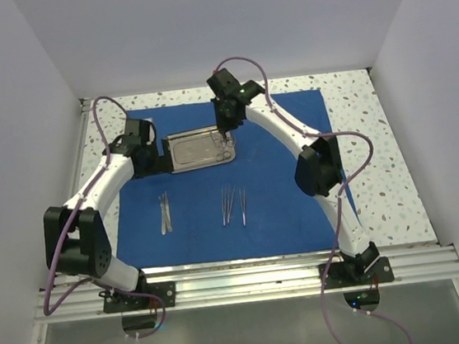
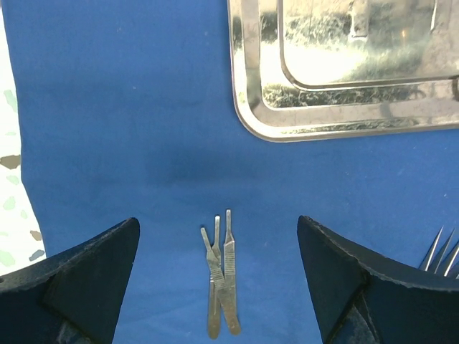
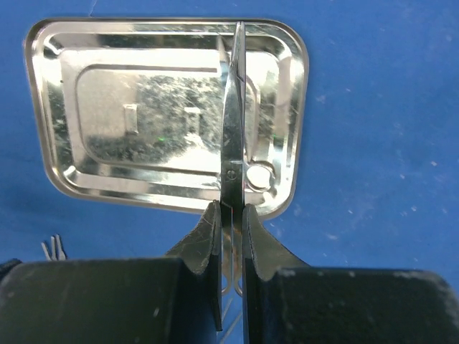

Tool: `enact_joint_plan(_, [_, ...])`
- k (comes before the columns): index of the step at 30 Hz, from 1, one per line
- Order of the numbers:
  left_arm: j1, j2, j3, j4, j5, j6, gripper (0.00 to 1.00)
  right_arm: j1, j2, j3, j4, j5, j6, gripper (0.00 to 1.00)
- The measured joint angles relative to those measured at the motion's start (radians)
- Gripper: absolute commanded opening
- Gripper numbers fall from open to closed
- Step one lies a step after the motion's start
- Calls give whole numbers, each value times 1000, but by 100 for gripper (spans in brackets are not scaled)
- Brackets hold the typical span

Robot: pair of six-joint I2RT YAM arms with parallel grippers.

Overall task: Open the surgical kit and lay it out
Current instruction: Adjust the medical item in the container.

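Note:
The royal-blue cloth (image 1: 287, 207) lies spread flat on the table. The shiny steel tray (image 1: 198, 151) sits on its far middle. My right gripper (image 1: 227, 132) hangs over the tray's right end, shut on the closed scissors (image 3: 233, 122). Their blades point across the tray (image 3: 107, 107), and their ring handles are partly hidden by the fingers (image 3: 208, 229). My left gripper (image 1: 160, 157) stands open just left of the tray, holding nothing. Below it, in the left wrist view, three thin silver instruments (image 2: 222, 279) lie on the cloth (image 2: 129, 107). The tray's corner (image 2: 265, 115) shows at the top right.
Two groups of thin silver instruments lie on the cloth's near half, one at the left (image 1: 165, 213) and one at the centre (image 1: 233, 205). Speckled tabletop (image 1: 374, 130) borders the cloth. White walls stand on three sides, and a metal rail (image 1: 250, 277) runs along the near edge.

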Motion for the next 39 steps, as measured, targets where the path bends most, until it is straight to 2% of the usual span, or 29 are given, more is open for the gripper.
enact_joint_plan(4, [0,6,16,4,0,0,94,-23,-77,-141,32,-3,-5,0])
enact_joint_plan(7, [0,16,18,5,2,0,93,-38,-77,-206,58,-25,-3,0])
enact_joint_plan(13, [0,37,18,3,7,0,93,-38,84,-87,93,-72,22,0])
enact_joint_plan(17, [0,37,18,2,7,0,93,-34,163,-36,117,-83,41,14])
enact_joint_plan(18, [0,37,18,2,7,0,93,-33,171,-33,117,-84,45,21])
enact_joint_plan(20, [0,35,18,2,7,1,93,-33,174,-32,119,-87,53,26])
enact_joint_plan(25, [0,24,16,3,7,1,93,-33,174,-37,138,-87,59,31])
enact_joint_plan(29, [0,21,16,3,7,1,92,-33,174,-47,143,-87,59,31])
enact_joint_plan(34, [0,22,16,3,11,1,91,-33,174,-48,143,-87,60,36])
enact_joint_plan(39, [0,31,16,4,15,2,91,-33,166,-62,143,-85,63,36])
